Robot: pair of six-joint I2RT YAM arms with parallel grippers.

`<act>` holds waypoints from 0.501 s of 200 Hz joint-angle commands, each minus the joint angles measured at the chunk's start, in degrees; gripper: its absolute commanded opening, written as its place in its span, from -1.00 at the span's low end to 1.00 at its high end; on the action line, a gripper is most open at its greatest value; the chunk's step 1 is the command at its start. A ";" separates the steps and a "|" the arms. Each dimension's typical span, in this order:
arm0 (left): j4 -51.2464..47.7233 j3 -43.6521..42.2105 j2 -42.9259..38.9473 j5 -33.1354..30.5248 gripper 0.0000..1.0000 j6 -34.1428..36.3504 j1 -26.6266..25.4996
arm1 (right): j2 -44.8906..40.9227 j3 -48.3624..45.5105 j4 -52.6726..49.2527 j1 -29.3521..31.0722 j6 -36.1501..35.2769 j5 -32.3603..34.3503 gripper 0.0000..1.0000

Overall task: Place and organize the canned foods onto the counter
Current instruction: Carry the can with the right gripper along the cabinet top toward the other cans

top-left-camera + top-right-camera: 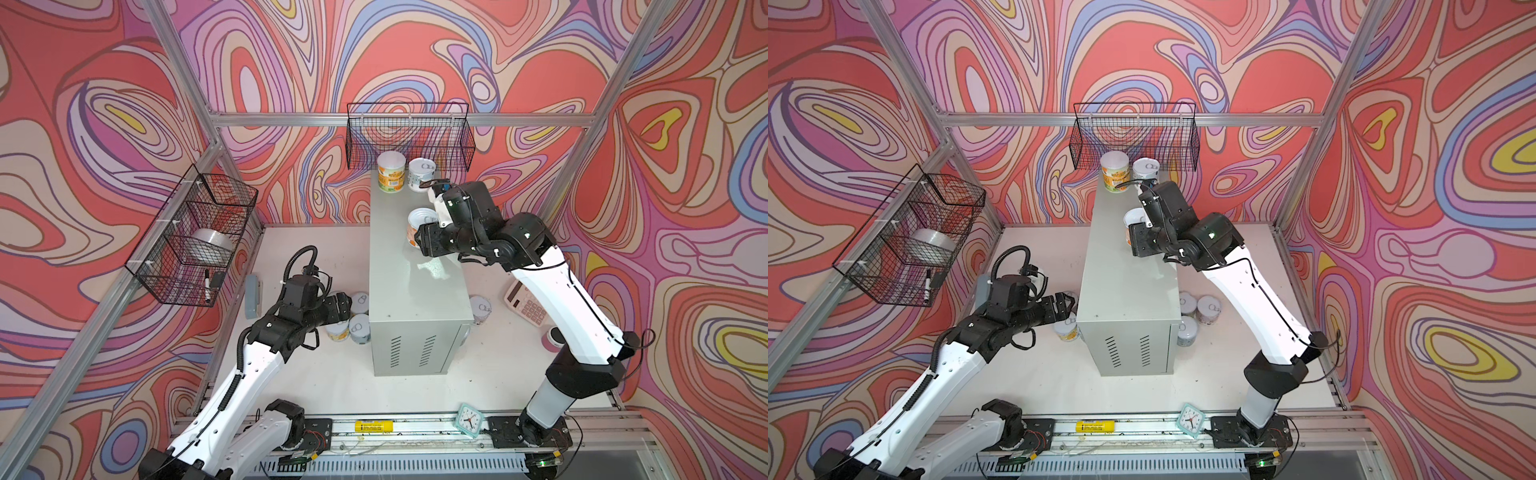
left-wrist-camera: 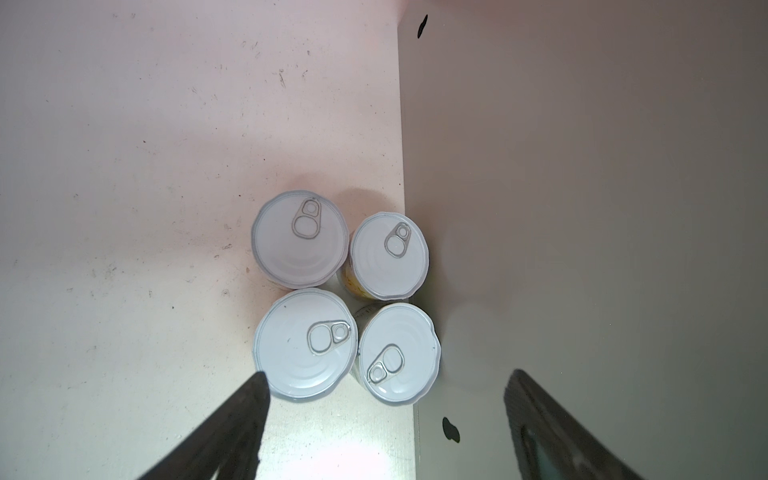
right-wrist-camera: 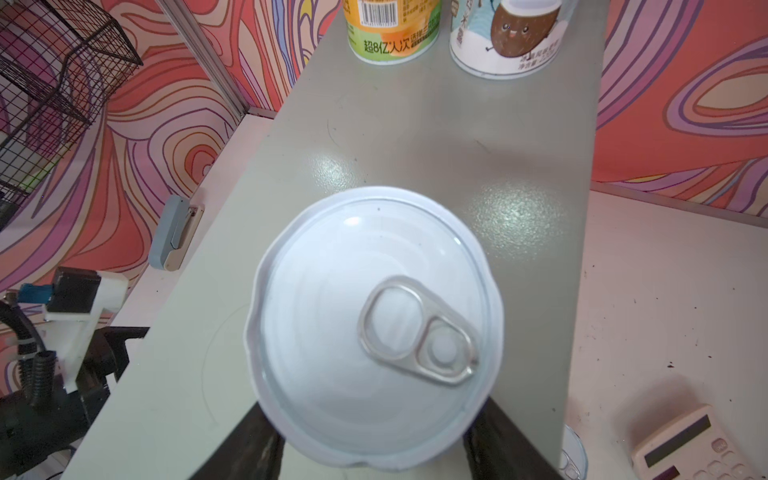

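Orange tin [image 3: 392, 29] w/ barcode [image 3: 376, 12], "超8亿人次"; coconut-cartoon tin [image 3: 507, 37] beside

Clearances. On the grey box table [image 1: 415, 299] I find the near half of the top bare. An orange-labelled can [image 1: 391, 171] and a white can [image 1: 422, 174] under the wire basket [image 1: 409, 137] block its far end. A third can [image 1: 419, 224], flanked by my right end effector [image 3: 370, 453], fills mid-span. A cluster of four cans [image 2: 305, 343] crowds its left wall, and the white table [image 2: 124, 208] beside them lies open.
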 commanded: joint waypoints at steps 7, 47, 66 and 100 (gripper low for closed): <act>1.40 1.02 1.20 0.03 0.78 -0.05 -0.13 | 3.46 0.20 4.98 0.21 -0.37 1.07 0.31; 2.24 0.97 2.35 0.04 0.78 0.21 -0.13 | 6.89 1.69 10.61 0.08 -1.47 2.85 0.24; 2.50 1.07 2.60 0.08 0.78 0.38 -0.13 | 8.35 1.98 13.42 -0.39 -1.70 3.65 0.24; 1.98 1.42 2.71 -0.42 0.78 0.90 -0.16 | 10.03 1.13 18.10 -1.61 -0.65 3.83 0.24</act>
